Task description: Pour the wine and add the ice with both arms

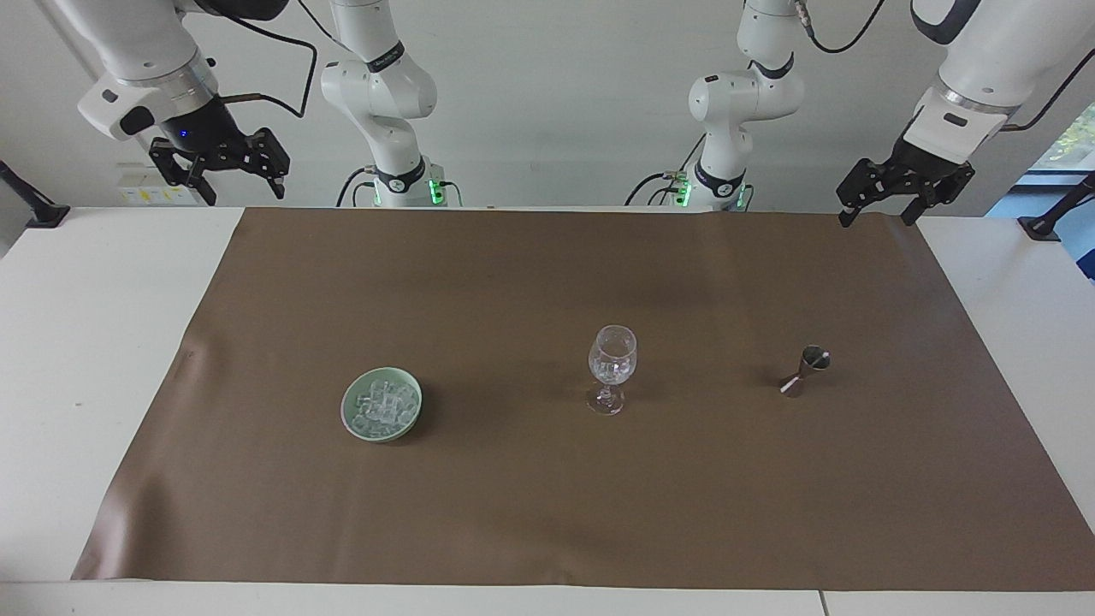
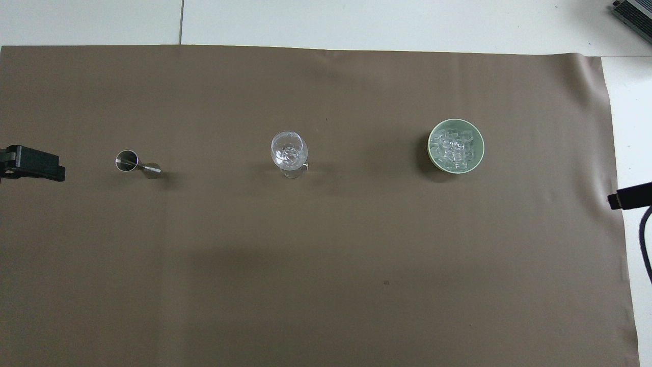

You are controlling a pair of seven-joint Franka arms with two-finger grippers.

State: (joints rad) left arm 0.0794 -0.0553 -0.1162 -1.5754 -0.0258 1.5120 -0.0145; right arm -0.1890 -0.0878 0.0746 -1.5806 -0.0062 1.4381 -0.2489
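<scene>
A heap of clear ice (image 1: 383, 402) (image 2: 455, 148) fills a pale green bowl (image 1: 346, 412) (image 2: 431, 148) toward the right arm's end of the mat. A stemmed glass (image 1: 612, 364) (image 2: 289, 151) stands upright mid-mat with clear chunks in it. A small metal jigger (image 1: 804, 370) (image 2: 134, 164) stands toward the left arm's end. Wine is out of view. My left gripper (image 1: 877, 216) (image 2: 35, 163) hangs open and empty over the mat's corner by the robots. My right gripper (image 1: 241, 184) (image 2: 627, 195) hangs open and empty, high above the mat's other corner by the robots.
A brown mat (image 1: 547, 257) covers most of the white table (image 1: 103, 342). Bowl, glass and jigger stand in one row across it, well apart. A black cable (image 2: 646, 239) trails from the right arm at the mat's edge.
</scene>
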